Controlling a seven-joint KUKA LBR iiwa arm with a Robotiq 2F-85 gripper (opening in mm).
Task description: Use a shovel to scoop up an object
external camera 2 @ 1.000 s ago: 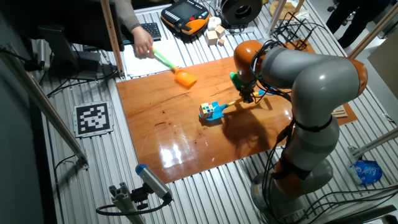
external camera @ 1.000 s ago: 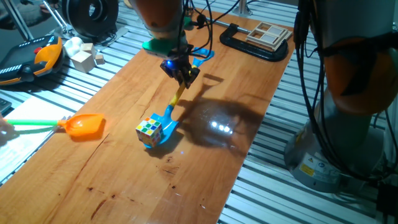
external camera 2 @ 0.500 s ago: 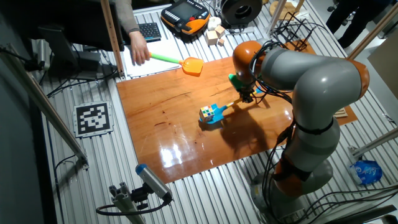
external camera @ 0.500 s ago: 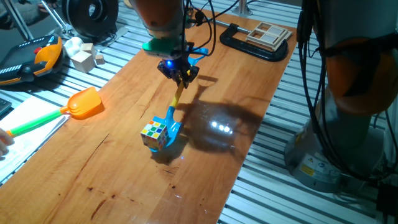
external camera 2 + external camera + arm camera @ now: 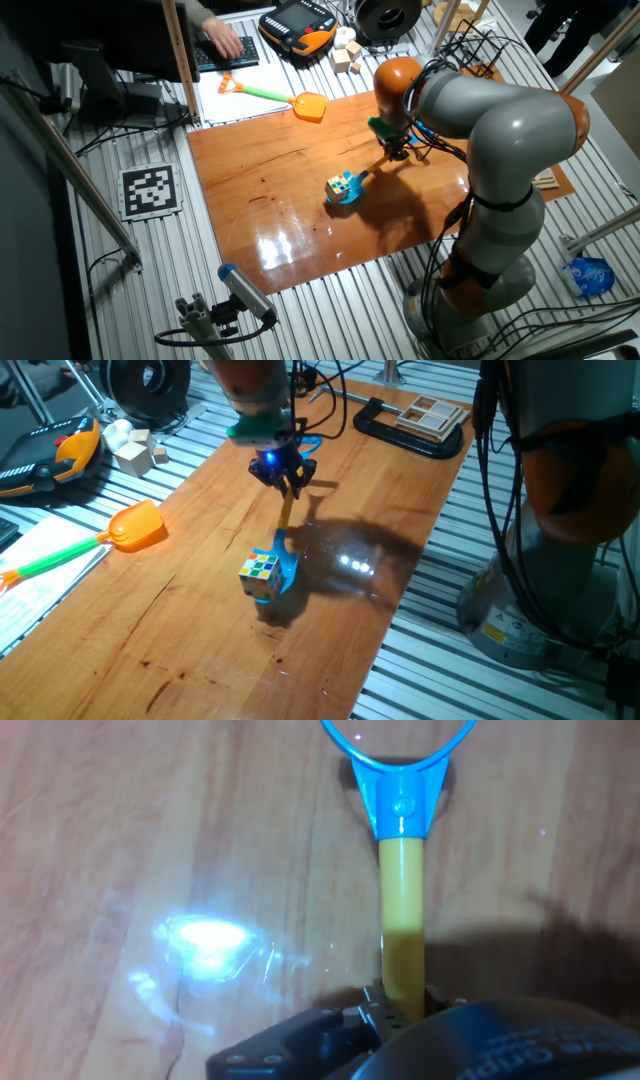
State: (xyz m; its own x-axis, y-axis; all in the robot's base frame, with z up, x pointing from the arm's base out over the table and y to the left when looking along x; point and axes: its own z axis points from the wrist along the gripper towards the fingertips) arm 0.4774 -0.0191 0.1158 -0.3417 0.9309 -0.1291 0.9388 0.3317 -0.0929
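Nearest the fixed camera, the cube sits on the blue blade of the shovel, and blade and cube together appear raised off the tabletop, with a dark shadow under them; a second ago the blade lay flat on the wood with the cube at its tip, so the scoop has turned into a lift. The cube has also shifted a little toward the arm's side of the board, carried along by the blade. Behind it the thin yellow shaft rises at a steep slant to the end effector, which is closed around the upper shaft; the hand view shows the yellow shaft running down into the fingers' grip, with the blue D-shaped loop beyond it. The end effector itself is about where it was a second ago. I judge the scooping essentially achieved, the remaining worry being that the cube, about as wide as the blade and perched near its edge, could slide off if the shaft tilts further. Farther off, the orange scoop with its green handle now lies at the tabletop's far edge, moved away from the work area since a second ago.
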